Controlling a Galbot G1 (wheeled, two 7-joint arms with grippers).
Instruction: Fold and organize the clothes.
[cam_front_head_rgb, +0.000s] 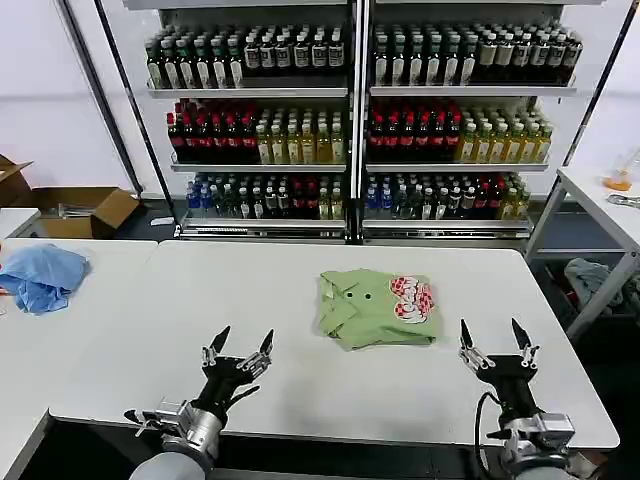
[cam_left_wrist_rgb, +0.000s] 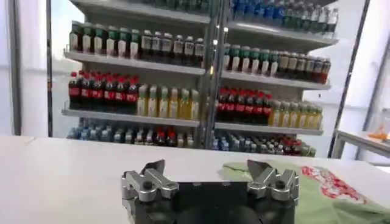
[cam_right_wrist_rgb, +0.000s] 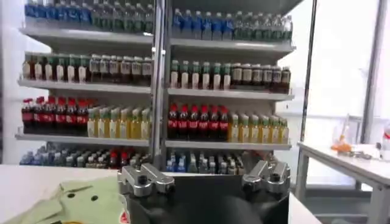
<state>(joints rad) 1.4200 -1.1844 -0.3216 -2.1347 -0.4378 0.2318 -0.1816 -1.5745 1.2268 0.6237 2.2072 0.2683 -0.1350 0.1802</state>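
Nearest us, our left hand and right hand hovered over the near edge of the white worktop, fingers spread and holding nothing. The folded green shirt lay on the worktop between and beyond them, nearer the right hand. A blue cloth sat far left.

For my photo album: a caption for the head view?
Folded green shirt on white table, open left gripper and right gripper waiting nearby.

White table, folded green shirt lying right of centre
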